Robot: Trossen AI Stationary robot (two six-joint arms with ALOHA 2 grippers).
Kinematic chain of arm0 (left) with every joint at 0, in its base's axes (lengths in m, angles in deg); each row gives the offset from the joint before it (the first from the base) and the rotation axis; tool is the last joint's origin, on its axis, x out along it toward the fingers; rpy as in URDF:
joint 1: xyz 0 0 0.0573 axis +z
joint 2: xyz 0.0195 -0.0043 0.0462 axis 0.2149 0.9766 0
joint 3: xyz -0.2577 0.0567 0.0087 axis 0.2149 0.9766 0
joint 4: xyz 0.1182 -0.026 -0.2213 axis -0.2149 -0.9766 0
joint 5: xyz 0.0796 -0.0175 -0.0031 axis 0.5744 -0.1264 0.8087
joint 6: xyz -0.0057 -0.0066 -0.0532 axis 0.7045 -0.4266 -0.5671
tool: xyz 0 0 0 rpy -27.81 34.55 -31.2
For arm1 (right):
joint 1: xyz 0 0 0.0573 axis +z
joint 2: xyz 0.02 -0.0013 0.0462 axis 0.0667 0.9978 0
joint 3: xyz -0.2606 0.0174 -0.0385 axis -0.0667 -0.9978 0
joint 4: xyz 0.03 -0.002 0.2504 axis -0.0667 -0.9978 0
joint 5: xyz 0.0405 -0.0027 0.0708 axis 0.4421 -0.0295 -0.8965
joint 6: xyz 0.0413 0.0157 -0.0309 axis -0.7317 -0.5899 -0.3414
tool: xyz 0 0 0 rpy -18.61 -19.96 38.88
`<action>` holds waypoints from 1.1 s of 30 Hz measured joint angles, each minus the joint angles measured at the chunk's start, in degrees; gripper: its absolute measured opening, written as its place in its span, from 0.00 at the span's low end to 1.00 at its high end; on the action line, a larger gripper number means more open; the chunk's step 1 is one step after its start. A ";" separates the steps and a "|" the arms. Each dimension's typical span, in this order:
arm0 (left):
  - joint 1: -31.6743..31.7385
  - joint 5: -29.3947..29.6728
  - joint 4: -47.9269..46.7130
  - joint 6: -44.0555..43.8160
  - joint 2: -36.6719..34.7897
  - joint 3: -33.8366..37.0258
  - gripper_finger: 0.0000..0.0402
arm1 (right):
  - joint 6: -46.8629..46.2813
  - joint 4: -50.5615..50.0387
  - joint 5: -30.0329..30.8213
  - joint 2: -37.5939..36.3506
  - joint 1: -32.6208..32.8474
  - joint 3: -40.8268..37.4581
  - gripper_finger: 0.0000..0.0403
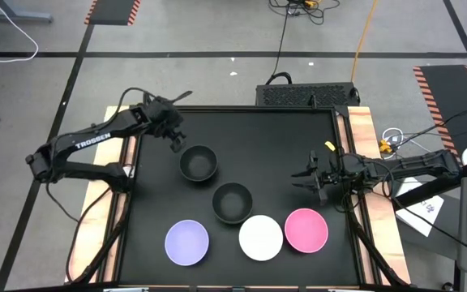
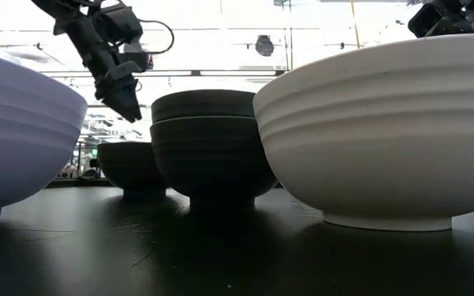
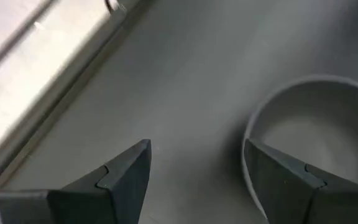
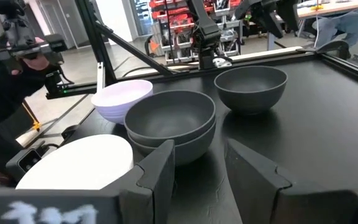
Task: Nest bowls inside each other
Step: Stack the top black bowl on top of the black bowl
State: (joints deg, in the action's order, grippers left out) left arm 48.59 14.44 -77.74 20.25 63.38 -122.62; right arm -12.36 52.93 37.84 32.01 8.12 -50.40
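Five bowl shapes stand upright on their feet on the black table. A single black bowl (image 1: 199, 162) (image 4: 251, 87) stands farthest back. A stack of two black bowls (image 1: 233, 203) (image 4: 169, 124) is nested in the middle. A lavender bowl (image 1: 186, 242), a white bowl (image 1: 260, 237) and a pink bowl (image 1: 306, 229) line the near edge. My left gripper (image 1: 174, 139) (image 2: 128, 111) hangs open in the air over the far-left rim of the single black bowl (image 3: 316, 130) and touches nothing. My right gripper (image 1: 305, 177) (image 4: 201, 149) waits open near the table's right edge, pointing at the stack.
Bare black surface (image 1: 290, 138) lies in the table's far right part. A raised rim and wooden border (image 1: 362, 138) frame the table. A black box (image 1: 306, 93) and cables sit beyond the far edge. A person (image 4: 11, 74) stands beyond the table in the right wrist view.
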 joint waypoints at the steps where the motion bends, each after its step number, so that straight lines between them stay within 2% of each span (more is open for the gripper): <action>1: -0.17 -0.35 -0.59 -0.37 0.26 0.00 0.65 | -0.08 -0.10 0.00 0.00 0.00 0.00 0.33; 9: -3.24 -2.58 -6.24 -3.11 1.20 -0.02 0.65 | -0.10 -1.32 0.00 0.00 0.00 0.00 0.33; 16: -5.73 -2.62 -7.25 -6.66 1.23 -0.02 0.66 | -0.10 -1.39 0.00 0.00 0.00 0.00 0.33; 25: -11.06 -2.61 -7.51 -9.46 5.81 -0.02 0.65 | -0.77 -1.50 0.01 0.00 0.00 0.00 0.33; 33: -13.12 -2.05 -6.75 -9.98 9.81 -0.02 0.64 | -1.39 -2.16 0.00 0.00 0.00 0.00 0.33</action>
State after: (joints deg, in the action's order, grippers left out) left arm 35.46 12.38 -84.49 10.27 73.19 -122.64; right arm -13.75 50.77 37.84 32.01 8.12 -50.40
